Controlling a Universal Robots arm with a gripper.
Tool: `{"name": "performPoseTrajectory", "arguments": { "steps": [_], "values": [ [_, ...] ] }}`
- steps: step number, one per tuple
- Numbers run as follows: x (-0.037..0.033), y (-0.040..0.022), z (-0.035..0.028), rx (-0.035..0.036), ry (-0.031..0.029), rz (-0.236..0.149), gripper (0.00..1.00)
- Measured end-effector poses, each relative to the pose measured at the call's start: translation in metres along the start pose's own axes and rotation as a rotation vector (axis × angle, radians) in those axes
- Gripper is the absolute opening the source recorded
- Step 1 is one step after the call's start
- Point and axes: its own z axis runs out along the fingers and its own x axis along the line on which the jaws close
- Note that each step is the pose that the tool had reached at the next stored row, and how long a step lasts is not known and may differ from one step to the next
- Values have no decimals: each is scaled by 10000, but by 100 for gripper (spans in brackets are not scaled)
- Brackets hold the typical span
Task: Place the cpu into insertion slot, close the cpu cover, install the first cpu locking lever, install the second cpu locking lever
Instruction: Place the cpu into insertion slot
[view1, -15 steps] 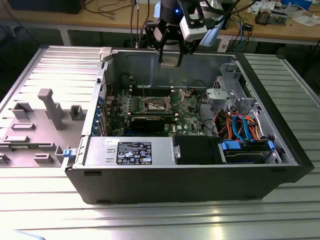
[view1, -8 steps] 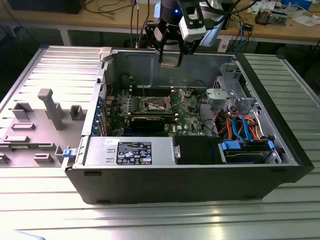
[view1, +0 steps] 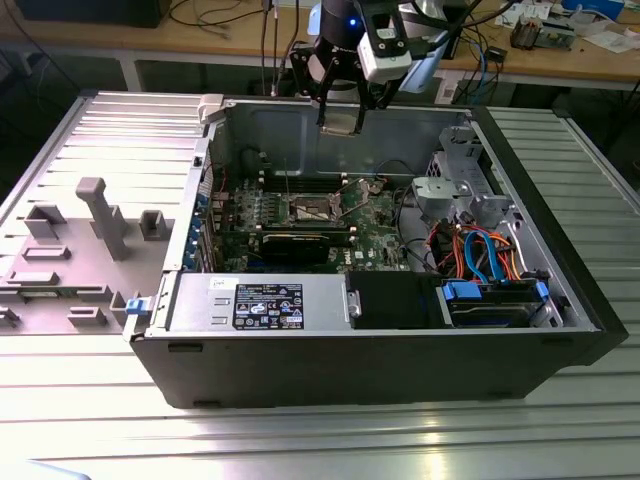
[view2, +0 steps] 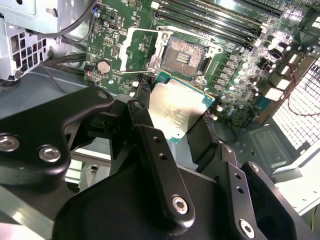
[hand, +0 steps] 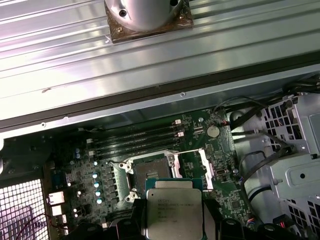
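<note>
My gripper (view1: 340, 108) hangs above the open computer case (view1: 520, 360), shut on the cpu (view1: 340, 124). In both wrist views the cpu (view2: 175, 110) (hand: 172, 212) is a flat square with a silver top, pinched at two opposite edges between black fingers (view2: 139, 117). It hovers well above the green board, just beside the insertion slot (view2: 187, 54) (hand: 152, 172) (view1: 310, 208). The slot's dark centre lies bare. The cpu cover (view2: 139, 47) (hand: 202, 167) is swung open to one side of the slot.
Long memory slots (view2: 215, 20) run beside the slot. A black graphics card (view1: 305, 243) lies nearer the case front, with a power supply (view1: 255, 300) before it. A drive cage (view1: 465, 190) and coloured cables (view1: 485, 255) crowd the exterior view's right. A grey fixture (view1: 100, 215) stands outside.
</note>
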Motion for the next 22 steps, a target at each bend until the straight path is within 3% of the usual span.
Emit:
{"name": "performPoseTrajectory", "arguments": {
  "steps": [5, 16, 22],
  "values": [
    [0, 0, 2, -6, -31, 353, 54],
    [-4, -22, 1, -8, -36, 400, 54],
    [-5, -23, 5, -18, -89, 1010, 54]
  ]
}}
